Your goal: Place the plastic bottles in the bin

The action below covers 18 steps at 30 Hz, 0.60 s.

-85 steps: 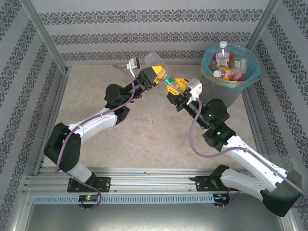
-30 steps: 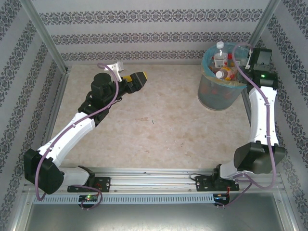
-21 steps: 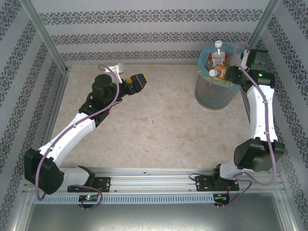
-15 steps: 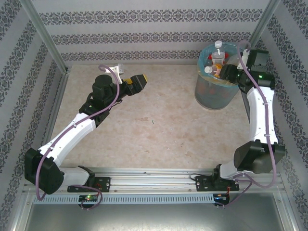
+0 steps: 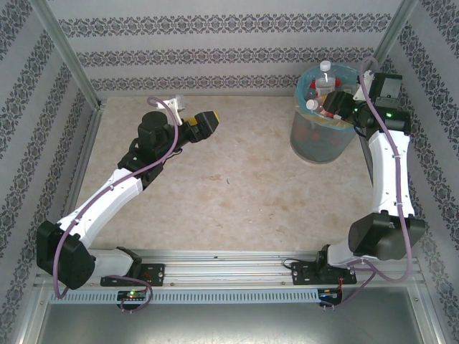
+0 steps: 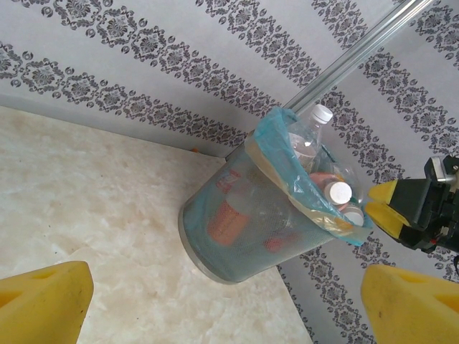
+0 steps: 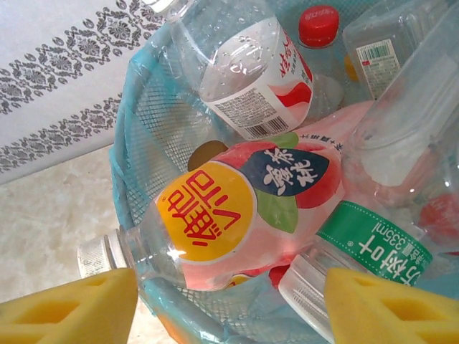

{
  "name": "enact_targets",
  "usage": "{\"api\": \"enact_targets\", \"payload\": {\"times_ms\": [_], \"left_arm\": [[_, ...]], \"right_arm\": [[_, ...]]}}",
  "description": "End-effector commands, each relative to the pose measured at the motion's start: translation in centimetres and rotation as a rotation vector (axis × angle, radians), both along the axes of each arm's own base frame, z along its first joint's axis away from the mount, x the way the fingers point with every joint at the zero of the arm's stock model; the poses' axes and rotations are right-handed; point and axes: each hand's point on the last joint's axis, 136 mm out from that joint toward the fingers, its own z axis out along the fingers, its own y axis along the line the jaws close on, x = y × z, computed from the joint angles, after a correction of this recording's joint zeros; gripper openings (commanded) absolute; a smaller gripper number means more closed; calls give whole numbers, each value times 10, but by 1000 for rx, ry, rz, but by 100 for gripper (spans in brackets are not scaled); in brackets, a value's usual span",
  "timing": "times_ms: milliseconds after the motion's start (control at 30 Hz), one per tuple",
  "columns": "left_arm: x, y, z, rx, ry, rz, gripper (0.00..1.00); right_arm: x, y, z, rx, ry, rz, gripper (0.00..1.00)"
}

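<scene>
At centre-left of the top view we see the left claw (image 5: 207, 121) spread wide over the surface (image 5: 237, 193). At upper right, the mesh bin (image 5: 318, 141) with its blue bag holds the plastic bottles (image 7: 237, 211) — clear, with peach, white-red and green labels. The right claw (image 5: 337, 106) hangs above them, parted and empty.

Top view looks down from above the near edge on the whole table (image 5: 237, 165); left wrist view faces the bin (image 6: 237, 236) from well away; right wrist view looks closely into it.
</scene>
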Motion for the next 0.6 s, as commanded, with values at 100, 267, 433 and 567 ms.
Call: {"api": "enact_targets", "payload": {"times_ms": [100, 267, 433, 567], "left_arm": [[0, 9, -8, 15, 9, 31, 96], [4, 24, -17, 181, 3, 90, 97], [13, 45, -11, 306, -56, 178, 97], [19, 80, 2, 430, -135, 320, 97]], "right_arm": [[4, -11, -24, 10, 32, -26, 64], [3, -8, -14, 59, 4, -25, 64], [-7, 1, 47, 57, -109, 0, 64], [-32, 10, 96, 26, -242, 1, 65]]}}
